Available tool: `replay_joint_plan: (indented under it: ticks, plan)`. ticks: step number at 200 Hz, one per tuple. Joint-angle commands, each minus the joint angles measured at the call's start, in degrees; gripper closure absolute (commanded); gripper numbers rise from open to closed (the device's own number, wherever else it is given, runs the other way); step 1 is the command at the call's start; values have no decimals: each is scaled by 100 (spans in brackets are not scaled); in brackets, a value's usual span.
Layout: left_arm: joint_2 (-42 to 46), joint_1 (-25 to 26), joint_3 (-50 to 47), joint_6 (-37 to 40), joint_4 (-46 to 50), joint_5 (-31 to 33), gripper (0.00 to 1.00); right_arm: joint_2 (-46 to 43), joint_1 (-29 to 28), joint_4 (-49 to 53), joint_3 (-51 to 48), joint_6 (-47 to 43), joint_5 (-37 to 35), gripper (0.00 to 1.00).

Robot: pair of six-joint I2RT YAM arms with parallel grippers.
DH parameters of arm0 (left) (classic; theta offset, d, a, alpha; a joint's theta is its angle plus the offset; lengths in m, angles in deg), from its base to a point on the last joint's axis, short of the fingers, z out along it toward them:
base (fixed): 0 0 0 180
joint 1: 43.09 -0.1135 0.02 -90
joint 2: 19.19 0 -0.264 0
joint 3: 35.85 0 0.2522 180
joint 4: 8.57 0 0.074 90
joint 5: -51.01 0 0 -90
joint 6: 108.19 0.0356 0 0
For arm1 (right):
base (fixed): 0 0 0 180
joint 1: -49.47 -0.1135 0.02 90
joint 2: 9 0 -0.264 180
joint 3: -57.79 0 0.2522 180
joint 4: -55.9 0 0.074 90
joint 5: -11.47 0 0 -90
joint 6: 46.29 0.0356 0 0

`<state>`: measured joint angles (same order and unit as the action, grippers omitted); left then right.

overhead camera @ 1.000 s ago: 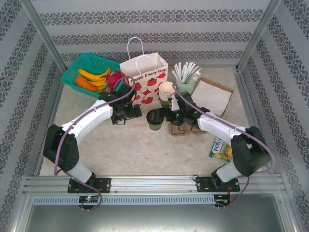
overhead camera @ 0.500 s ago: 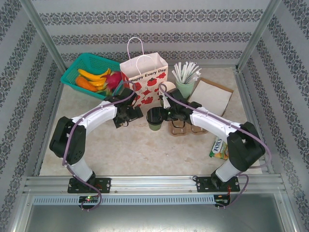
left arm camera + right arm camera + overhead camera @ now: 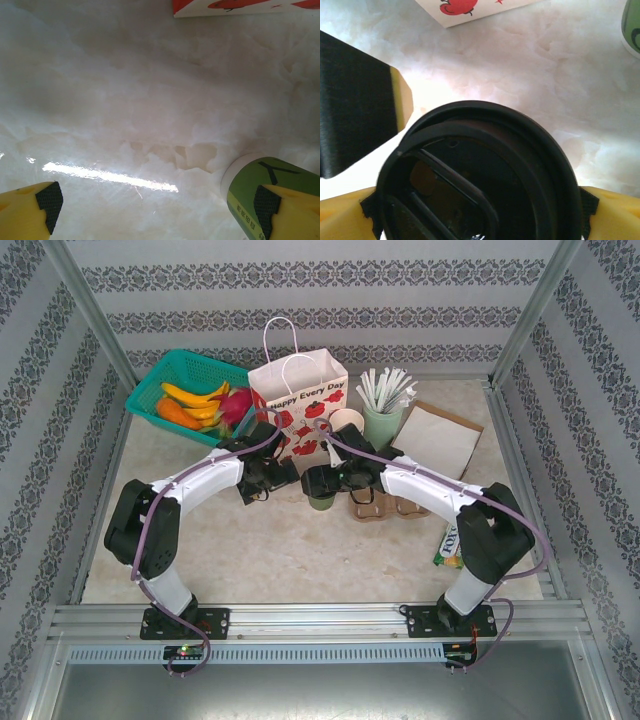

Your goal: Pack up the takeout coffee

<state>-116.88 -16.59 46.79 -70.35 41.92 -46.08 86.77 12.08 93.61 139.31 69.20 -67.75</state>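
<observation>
top: high over near edge, looks down on whole table (image 3: 280,560) | wrists: low, close, facing down | shared: green cup (image 3: 245,195)

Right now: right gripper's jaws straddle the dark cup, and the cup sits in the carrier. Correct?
Not quite. The cup isn't in the carrier; it stands on the table just left of it, as the top view shows. The right gripper does straddle it.
</observation>
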Motion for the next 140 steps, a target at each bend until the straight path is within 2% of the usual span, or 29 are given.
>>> replay_joint_plan:
  ticks: [1, 75, 119, 140]
  plan:
    - [-57, -31, -92, -75, -105, -46, 0, 240, -51, 259, 124, 20, -215, 6]
    - [-42, 5, -36, -56, -121, -161, 0, 91, -65, -127, 26, 184, 259, 3]
    - [112, 26, 2, -49, -65, -73, 0, -88, 44, -254, -211, 173, 316, 19]
    - [127, 22, 46, -23, -77, -89, 0, -184, 99, -232, -280, 117, 334, 23]
